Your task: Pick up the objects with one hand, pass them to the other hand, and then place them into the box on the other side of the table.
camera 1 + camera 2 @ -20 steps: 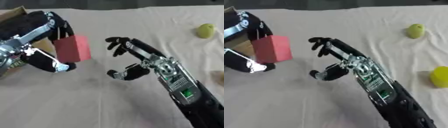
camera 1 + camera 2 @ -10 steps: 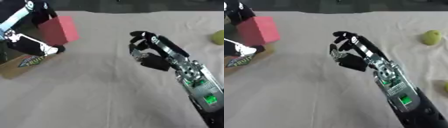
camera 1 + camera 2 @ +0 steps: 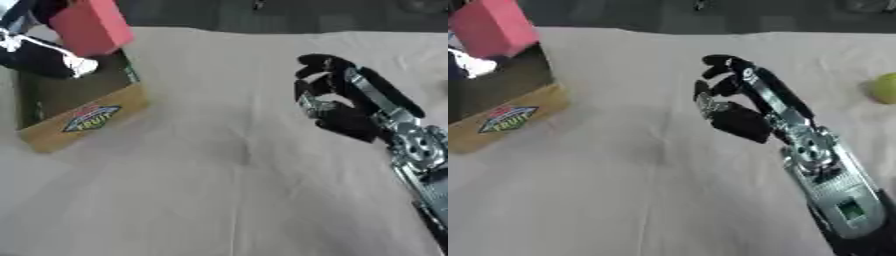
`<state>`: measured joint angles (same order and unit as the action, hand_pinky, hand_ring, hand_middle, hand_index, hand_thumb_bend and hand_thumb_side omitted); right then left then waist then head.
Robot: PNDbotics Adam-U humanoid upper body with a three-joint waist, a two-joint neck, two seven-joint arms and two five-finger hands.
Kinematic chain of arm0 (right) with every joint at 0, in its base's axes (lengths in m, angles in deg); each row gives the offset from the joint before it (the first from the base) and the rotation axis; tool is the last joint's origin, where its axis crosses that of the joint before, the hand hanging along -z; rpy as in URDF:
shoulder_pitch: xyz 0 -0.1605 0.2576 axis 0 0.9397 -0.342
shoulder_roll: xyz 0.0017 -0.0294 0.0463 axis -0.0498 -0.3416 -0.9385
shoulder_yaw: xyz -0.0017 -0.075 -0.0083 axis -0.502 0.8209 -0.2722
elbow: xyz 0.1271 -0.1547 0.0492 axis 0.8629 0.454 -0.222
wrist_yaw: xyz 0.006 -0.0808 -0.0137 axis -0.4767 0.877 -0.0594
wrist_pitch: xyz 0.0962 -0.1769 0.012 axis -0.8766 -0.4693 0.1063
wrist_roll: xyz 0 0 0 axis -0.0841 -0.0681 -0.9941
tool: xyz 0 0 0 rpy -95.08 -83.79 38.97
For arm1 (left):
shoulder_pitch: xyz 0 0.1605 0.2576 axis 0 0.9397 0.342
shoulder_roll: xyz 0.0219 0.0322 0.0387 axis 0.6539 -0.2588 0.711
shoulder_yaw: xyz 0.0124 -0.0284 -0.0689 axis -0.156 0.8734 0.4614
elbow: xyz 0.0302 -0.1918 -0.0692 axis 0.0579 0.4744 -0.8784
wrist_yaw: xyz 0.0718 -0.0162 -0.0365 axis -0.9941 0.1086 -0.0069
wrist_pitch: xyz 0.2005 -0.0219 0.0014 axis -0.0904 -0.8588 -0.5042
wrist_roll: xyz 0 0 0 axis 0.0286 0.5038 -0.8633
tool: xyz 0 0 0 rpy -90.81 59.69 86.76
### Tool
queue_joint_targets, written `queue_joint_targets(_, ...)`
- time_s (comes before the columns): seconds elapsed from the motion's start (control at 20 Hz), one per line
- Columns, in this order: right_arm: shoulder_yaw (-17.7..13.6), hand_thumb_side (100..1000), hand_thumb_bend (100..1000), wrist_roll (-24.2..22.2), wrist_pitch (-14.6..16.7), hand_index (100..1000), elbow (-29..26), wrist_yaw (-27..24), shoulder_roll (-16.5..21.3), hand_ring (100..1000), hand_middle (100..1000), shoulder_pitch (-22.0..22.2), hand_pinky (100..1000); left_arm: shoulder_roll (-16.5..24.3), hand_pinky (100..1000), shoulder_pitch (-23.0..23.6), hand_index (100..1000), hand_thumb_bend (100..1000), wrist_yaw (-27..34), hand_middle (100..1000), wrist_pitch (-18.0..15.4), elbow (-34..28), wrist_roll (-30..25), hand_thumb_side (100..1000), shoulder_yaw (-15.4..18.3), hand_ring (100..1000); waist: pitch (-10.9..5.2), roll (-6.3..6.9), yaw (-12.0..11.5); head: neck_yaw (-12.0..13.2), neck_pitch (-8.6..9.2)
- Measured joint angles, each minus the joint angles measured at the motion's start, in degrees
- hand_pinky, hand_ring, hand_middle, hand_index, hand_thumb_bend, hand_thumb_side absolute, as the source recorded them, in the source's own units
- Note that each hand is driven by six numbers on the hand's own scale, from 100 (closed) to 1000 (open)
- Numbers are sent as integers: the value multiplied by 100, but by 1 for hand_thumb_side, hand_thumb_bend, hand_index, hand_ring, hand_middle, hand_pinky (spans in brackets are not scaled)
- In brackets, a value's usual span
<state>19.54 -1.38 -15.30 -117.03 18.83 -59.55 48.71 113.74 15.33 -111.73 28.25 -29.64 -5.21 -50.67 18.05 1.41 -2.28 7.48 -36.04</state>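
A pink-red block (image 3: 91,26) hangs above the cardboard box (image 3: 83,120) at the upper left, held by my left hand (image 3: 39,52), whose fingers curl round it. The box is open at the top and carries a fruit label on its front wall. My right hand (image 3: 337,102) floats over the cloth right of centre, fingers loosely curled, holding nothing. A yellow-green fruit (image 3: 883,87) lies at the right edge of the right eye view.
A beige cloth (image 3: 219,190) covers the table. The dark far edge of the table runs along the top of both views. My right forearm (image 3: 833,195) crosses the lower right corner.
The camera has shifted. My left hand has carried the pink block leftwards and up over the open box. My right hand has drawn back and its fingers have curled in.
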Motion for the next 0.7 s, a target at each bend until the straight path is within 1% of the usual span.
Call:
queue_joint_targets(0.2,-36,523,100,12,13,893,-15,-2,23,689,748,-41,763,6,499,-60,343,580,22,280,109,604,11,100,74,396,0,-7,30,97,2)
queue_joint_targets(0.35,-69,525,100,22,22,893,-17,-9,54,688,748,-44,762,2,502,-165,348,565,20,283,104,1098,4,100,80,398,-1,-23,53,155,36)
queue_joint_targets(0.5,-101,526,100,38,33,893,-20,-27,67,687,747,-69,763,-51,509,-293,360,545,18,291,2,1605,2,100,83,406,-1,-38,66,204,49)
queue_joint_targets(0.7,-127,528,100,61,41,893,-52,-33,67,686,747,-88,762,-207,528,-518,376,522,19,305,-229,2234,19,100,63,424,-1,-42,86,253,73)
